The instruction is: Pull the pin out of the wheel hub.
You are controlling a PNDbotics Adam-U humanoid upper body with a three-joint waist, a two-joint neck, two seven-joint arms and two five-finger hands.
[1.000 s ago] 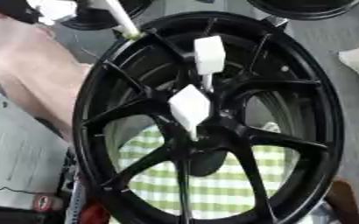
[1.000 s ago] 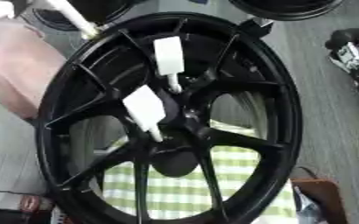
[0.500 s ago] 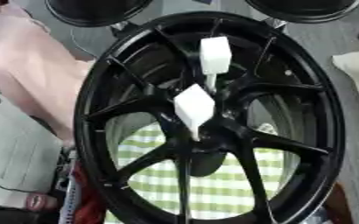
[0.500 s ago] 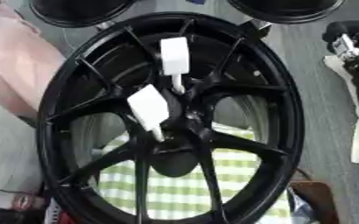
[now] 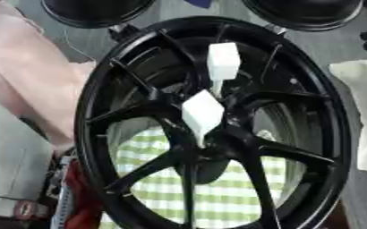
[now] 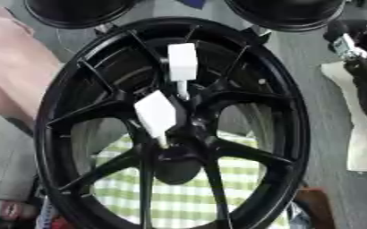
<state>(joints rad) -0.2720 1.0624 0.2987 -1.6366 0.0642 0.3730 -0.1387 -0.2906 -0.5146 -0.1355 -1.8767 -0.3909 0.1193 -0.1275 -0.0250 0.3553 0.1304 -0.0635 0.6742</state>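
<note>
One hand is seen at the upper right, away from the pins. Two white pins (image 5: 203,115) (image 5: 223,62), judged light and stiff, are best taken by their blocky heads at the wheel hub (image 5: 206,147).

Flat-lying black wheel hub (image 5: 218,129), two white-headed pins (image 5: 203,114) inserted

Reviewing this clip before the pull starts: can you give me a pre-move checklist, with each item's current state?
1. Wheel hub in view, centred: ok.
2. Pins seated: two white-headed pins stand in the hub area, apparently not pulled yet: ok.
3. Access to the pin heads: nothing covers them: ok.
4. Robot hand at a pin: one hand shows at the upper right, away from the pins: not ok.
5. Wheel steadied: a pink cloth lies along its left rim; whether anything holds the wheel: cannot tell.
</note>
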